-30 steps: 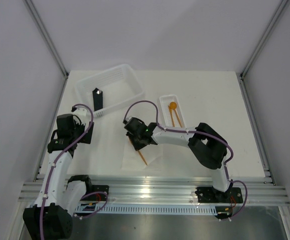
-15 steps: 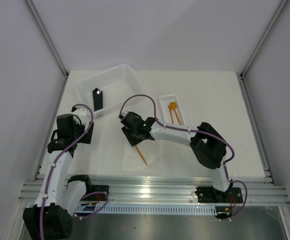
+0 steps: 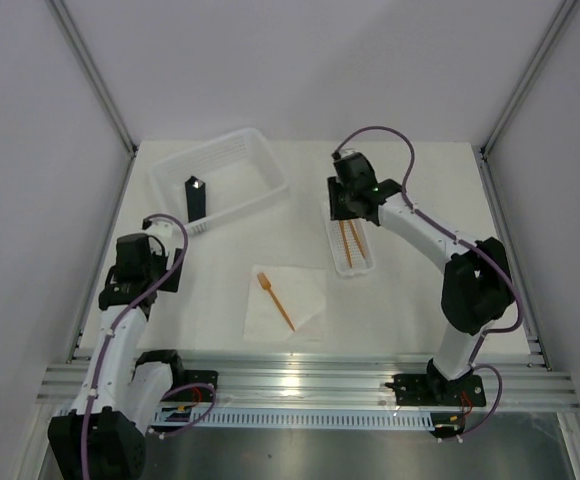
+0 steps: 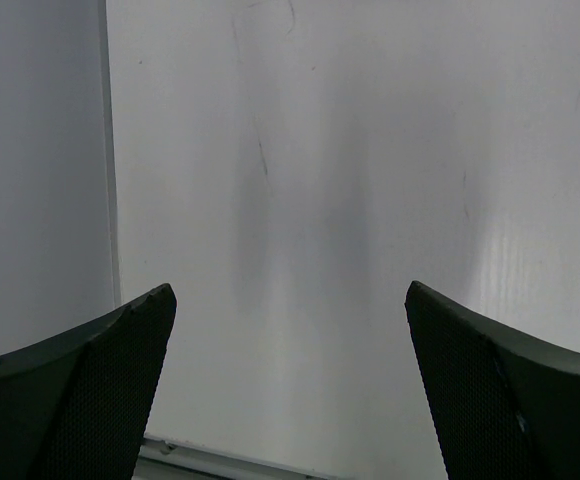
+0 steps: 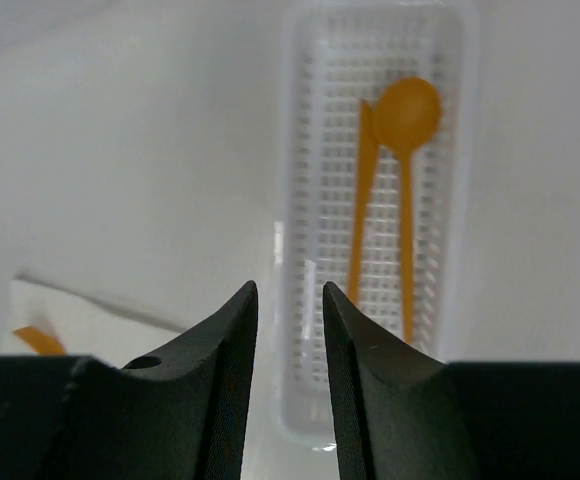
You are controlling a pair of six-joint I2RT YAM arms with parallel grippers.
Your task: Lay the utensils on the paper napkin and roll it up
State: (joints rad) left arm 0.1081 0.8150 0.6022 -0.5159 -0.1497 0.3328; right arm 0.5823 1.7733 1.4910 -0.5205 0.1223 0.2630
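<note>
Seen from above, the right wrist covers the far end of the tray. Its own camera shows spoon and knife side by side in it, just ahead of the right fingers, which stand slightly apart, gripping nothing. The fork lies on the napkin, well behind them, leftward. The left fingers gape wide over the counter, with the basket and block ahead.

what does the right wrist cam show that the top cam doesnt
Only right wrist: the round bowl of the spoon, and the narrow empty gap in the right tool. Only top: the whole basket, black block, left arm and the whole napkin. Both: the ribbed tray holding spoon and knife, and the fork on the napkin.
</note>
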